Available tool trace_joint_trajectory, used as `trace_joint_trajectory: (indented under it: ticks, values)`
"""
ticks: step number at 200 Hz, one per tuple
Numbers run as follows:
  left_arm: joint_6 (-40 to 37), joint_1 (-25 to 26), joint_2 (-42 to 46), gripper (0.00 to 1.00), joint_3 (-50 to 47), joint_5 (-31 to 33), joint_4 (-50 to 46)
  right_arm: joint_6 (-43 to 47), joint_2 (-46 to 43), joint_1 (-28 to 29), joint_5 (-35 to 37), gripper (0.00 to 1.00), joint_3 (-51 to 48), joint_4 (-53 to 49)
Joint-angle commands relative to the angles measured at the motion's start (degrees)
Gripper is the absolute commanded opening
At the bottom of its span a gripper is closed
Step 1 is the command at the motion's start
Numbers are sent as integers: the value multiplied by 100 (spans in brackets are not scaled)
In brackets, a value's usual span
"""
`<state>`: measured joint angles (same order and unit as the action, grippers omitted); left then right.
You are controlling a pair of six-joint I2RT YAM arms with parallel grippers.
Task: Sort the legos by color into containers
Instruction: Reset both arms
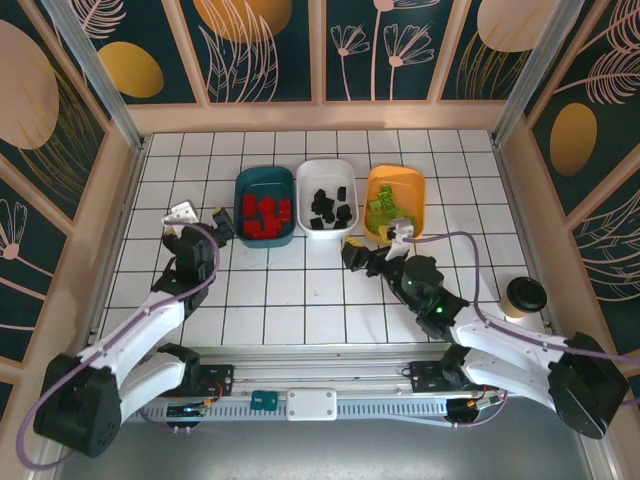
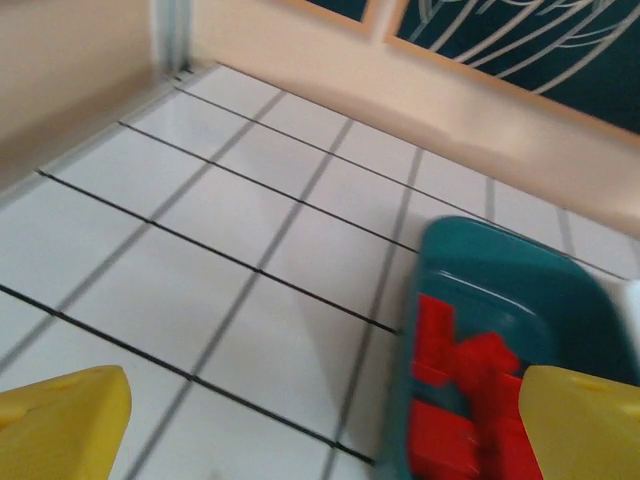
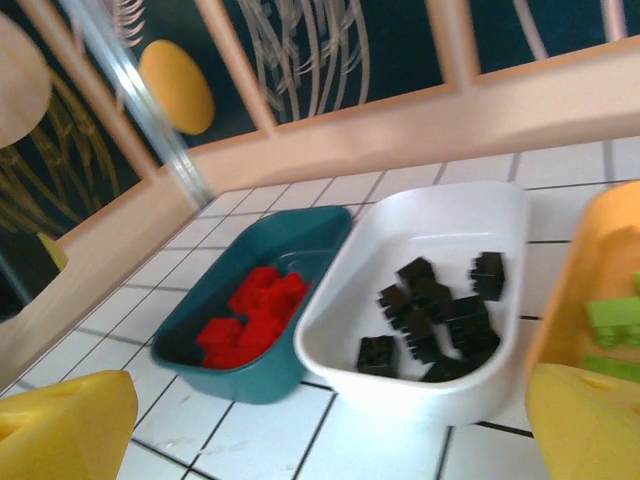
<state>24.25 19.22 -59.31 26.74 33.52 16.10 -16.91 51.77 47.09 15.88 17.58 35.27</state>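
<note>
White tiled tabletop (image 1: 300, 290): red plastic bricks (image 1: 264, 215) lie in the dark teal tray (image 1: 241, 185) at eleven o'clock, black bricks (image 1: 329, 206) in the white tray (image 1: 304, 178) at twelve, and lime-green bricks (image 1: 382, 208) in the orange tray (image 1: 416, 190) at one. My left gripper (image 2: 320, 430) and right gripper (image 3: 320, 440) both gape empty just short of them, so sorting looks done. Next I'd scan for strays.

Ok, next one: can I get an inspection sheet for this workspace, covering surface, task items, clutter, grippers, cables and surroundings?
Surface: white tiled table with dark grid lines.
Job's things: teal tray holds red bricks; white tray holds black bricks; orange tray holds green bricks; the trays sit side by side.
Clutter: cup near the table's right edge.
Grippers: left gripper open, holding nothing, beside the teal tray; right gripper open, holding nothing, in front of the white tray.
Cables: left cable and right cable, both lilac, one along each arm.
Surroundings: teal floral wall panels in peach frames.
</note>
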Motion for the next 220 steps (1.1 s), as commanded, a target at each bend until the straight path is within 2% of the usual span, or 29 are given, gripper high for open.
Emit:
trace_joint_trajectory:
  ticks: [1, 14, 26, 61, 86, 95, 108, 117, 134, 145, 152, 163, 173, 186, 206, 220]
  values:
    - [-1244, -328, -441, 99, 136, 318, 863, -19, -414, -103, 699, 99, -30, -404]
    - [-1288, -627, -728, 98, 61, -16, 1037, -38, -584, -159, 884, 99, -29, -588]
    - [-1384, -734, -972, 98, -30, 209, 1343, -97, -690, -196, 1130, 99, -35, -703]
    - [-2018, -867, -1642, 99, -628, -66, 3414, -27, -889, -407, 1413, 99, 166, -1209]
    - [-2290, -903, -2262, 99, -988, -240, 4750, -70, -1055, -777, 1534, 99, 289, -1599]
    - [-2340, -968, -2307, 99, -979, -504, 4772, -131, -1104, -963, 1582, 99, 267, -1641]
    - [-2403, -1046, -2560, 98, -1112, -726, 5329, -55, -1151, -1300, 1431, 99, 195, -1577]
    - [-2256, -1202, -2538, 98, -1014, -987, 5038, 15, -1152, -1530, 1391, 99, 152, -1530]
    - [-2091, -1557, -2577, 98, -1017, -1869, 4996, 86, -1150, -2035, 1517, 99, 21, -1315]
    - [-2071, -1805, -2714, 99, -1279, -2642, 5461, 114, -1151, -2308, 1599, 99, -115, -1070]
    - [-2074, -1817, -2919, 99, -1472, -2675, 6246, 163, -1166, -2514, 1606, 99, -216, -900]
    - [-2048, -1817, -2716, 99, -1242, -2601, 5414, 410, -1133, -2818, 1409, 99, -326, -733]
    - [-1991, -1819, -2822, 99, -1348, -2419, 5805, 811, -1047, -3094, 1172, 99, -477, -420]
    - [-1815, -1817, -2755, 99, -1390, -1924, 5776, 1308, -868, -3419, 862, 99, -731, 135]
    - [-1818, -1817, -2763, 99, -1401, -1912, 5816, 1617, -385, -3871, 439, 99, -1161, 1162]
    - [-1823, -1817, -2752, 99, -1391, -1922, 5788, 1759, 307, -4094, 227, 99, -1332, 2023]
